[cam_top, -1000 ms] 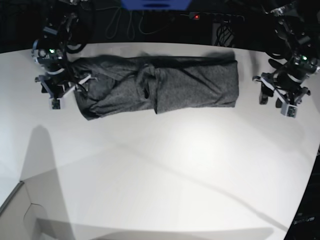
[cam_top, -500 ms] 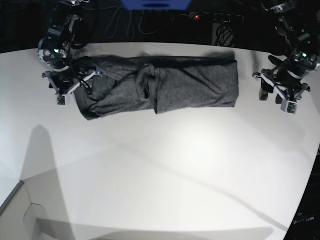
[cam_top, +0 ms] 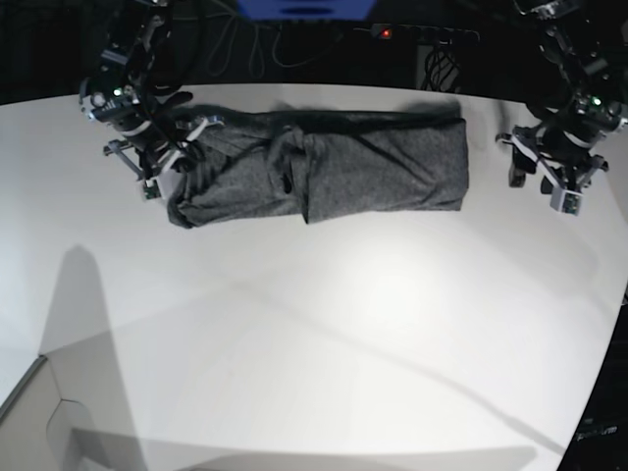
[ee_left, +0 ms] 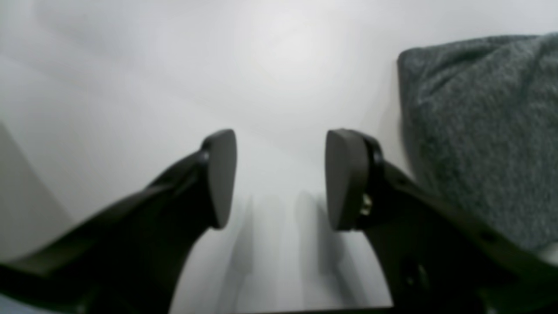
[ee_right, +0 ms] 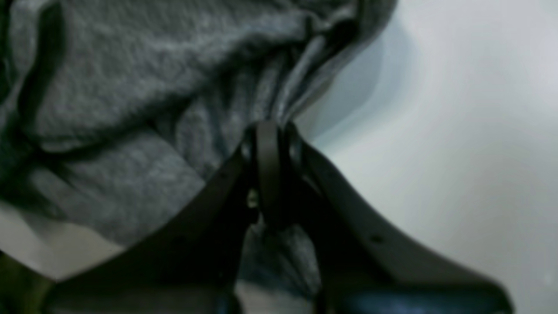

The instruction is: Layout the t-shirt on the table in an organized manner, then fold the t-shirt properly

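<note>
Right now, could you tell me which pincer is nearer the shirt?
Right. The right pincer is shut on the shirt's edge; the left pincer is open beside its other end, not touching it.

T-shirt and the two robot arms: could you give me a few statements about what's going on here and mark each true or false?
1. The t-shirt lies spread flat with both sleeves out. False: it is folded into a long band.
2. The right gripper has its jaws shut on the t-shirt's edge. True.
3. The left gripper is holding cloth. False: its jaws stand open over the bare table, beside the shirt.
4. The t-shirt lies near the table's far edge. True.
5. A second garment lies on the table. False: only one is there.
</note>
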